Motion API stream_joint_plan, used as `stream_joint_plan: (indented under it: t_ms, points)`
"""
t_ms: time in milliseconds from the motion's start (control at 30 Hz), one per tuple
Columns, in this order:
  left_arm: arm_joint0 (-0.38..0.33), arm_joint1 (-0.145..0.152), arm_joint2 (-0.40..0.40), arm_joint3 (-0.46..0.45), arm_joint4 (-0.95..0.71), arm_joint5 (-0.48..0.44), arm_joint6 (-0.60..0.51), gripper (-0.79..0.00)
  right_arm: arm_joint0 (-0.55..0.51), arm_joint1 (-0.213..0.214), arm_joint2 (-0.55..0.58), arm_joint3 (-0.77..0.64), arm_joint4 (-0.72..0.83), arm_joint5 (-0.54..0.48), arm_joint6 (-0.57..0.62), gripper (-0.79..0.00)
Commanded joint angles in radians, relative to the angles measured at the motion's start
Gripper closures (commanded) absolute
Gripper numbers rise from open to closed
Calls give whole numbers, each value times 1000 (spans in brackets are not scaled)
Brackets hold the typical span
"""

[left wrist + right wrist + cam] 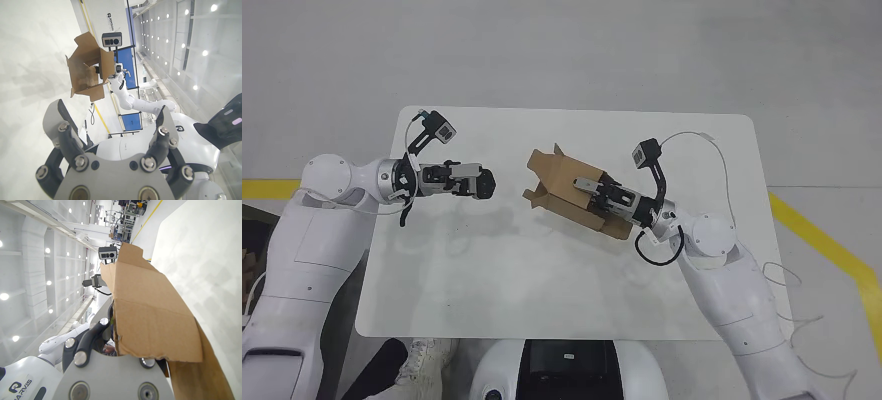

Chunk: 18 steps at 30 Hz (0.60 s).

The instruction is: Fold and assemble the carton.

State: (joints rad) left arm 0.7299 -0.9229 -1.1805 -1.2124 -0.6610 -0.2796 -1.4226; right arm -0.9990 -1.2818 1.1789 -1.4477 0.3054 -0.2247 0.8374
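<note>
A brown carton [564, 182] is held up above the middle of the white table [442, 290], its flaps spread. Its open end faces my left gripper [485, 184]. My right gripper [592, 189] is shut on one wall of the carton, with one finger lying on the outside and one inside. In the right wrist view the carton [151, 313] covers one finger of the right gripper [113, 321]. In the left wrist view my left gripper [113, 113] is open and holds nothing. It stands a short way from the carton [85, 70].
The table's near half and its left side are bare. A thin white cable [720, 165] loops from the right arm over the table's back right corner. Yellow floor tape [822, 235] runs beyond the right edge.
</note>
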Motion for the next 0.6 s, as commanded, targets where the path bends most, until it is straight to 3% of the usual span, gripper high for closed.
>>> stream_joint_plan:
  t_ms: [0, 333, 400, 567]
  points:
    - [0, 0, 0, 0, 0, 0, 0, -785, 0, 0, 0, 0, 0, 0, 0, 0]
    - [0, 0, 0, 0, 0, 0, 0, -785, 0, 0, 0, 0, 0, 0, 0, 0]
    - [15, -1, -1, -19, 10, -5, 41, -785, 0, 0, 0, 0, 0, 0, 0, 0]
    - [50, -3, -5, -26, -17, -101, 15, -785, 0, 0, 0, 0, 0, 0, 0, 0]
